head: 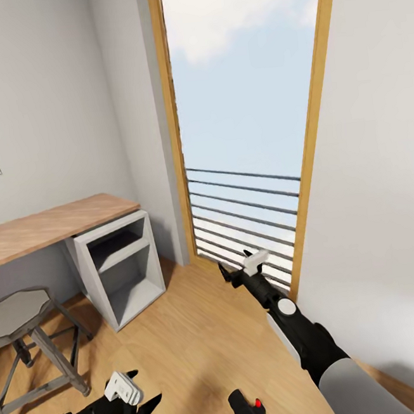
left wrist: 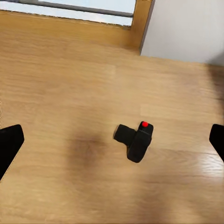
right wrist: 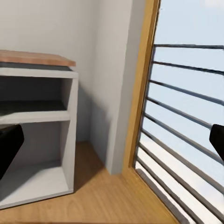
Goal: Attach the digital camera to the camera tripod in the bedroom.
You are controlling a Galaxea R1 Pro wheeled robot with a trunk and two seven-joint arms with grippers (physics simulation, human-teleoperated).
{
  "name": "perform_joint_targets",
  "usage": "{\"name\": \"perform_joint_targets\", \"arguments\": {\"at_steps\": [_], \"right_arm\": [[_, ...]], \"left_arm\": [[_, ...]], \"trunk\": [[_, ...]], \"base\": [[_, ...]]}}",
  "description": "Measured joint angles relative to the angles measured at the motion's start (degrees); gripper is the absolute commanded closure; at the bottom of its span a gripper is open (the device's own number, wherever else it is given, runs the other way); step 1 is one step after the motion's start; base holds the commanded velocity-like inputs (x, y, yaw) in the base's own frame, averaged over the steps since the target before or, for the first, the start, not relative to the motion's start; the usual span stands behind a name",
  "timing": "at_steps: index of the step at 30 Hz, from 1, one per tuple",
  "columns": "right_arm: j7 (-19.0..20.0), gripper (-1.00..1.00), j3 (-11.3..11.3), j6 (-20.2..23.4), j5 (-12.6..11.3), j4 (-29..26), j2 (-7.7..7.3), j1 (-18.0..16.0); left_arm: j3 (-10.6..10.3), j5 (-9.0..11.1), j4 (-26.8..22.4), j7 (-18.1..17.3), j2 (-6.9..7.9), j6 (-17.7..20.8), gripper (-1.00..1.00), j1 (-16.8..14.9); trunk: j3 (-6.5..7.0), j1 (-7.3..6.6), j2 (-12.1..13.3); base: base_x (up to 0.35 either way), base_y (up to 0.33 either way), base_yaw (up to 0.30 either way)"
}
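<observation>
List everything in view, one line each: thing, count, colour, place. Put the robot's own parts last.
digital camera: one, black with a red button, lying on the wood floor between the two arms, near the head view's bottom edge.
stool: one, grey round seat on dark legs, on the floor under the desk's front edge.
desk: one, light wood top, along the left wall.
shelf unit: one, grey, open compartments, under the desk's end.
window: one, tall, wood-framed, with dark horizontal rails across its lower part.
floor: light wood planks.
left gripper: one, black with a white block, open, above the floor beside the camera.
right gripper: one, black, open, near the window rails.
</observation>
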Motion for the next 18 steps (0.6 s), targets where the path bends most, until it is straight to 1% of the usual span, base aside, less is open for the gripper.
{"name": "perform_joint_targets", "arguments": {"at_steps": [4,8,12,18], "right_arm": [[-0.07,-1.00,1.57,0.02,-0.04,0.01,0.00,0.00],[-0.58,-1.00,2.30,0.00,-0.14,0.10,0.00,0.00],[-1.25,-1.00,2.53,-0.29,-0.42,0.16,0.00,0.00],[-1.77,-1.00,2.63,-0.47,-0.76,0.19,0.00,0.00]], "left_arm": [[0.19,-0.12,2.52,0.00,-0.08,-5.06,-1.00,-0.01],[0.28,-0.17,3.97,0.00,-0.26,-8.29,-1.00,-0.01],[0.33,-0.20,4.38,-0.03,-0.18,-9.85,-1.00,-0.01],[0.37,-0.21,4.48,-0.03,-0.31,-10.30,-1.00,-0.01]], "trunk": [[-0.72,0.88,-1.60],[-1.44,1.76,-3.21],[-2.15,2.64,-4.81],[-3.23,3.95,-7.22]], "base": [[0.000,0.000,0.000],[0.000,0.000,0.000],[0.000,0.000,0.000],[0.000,0.000,0.000]]}}
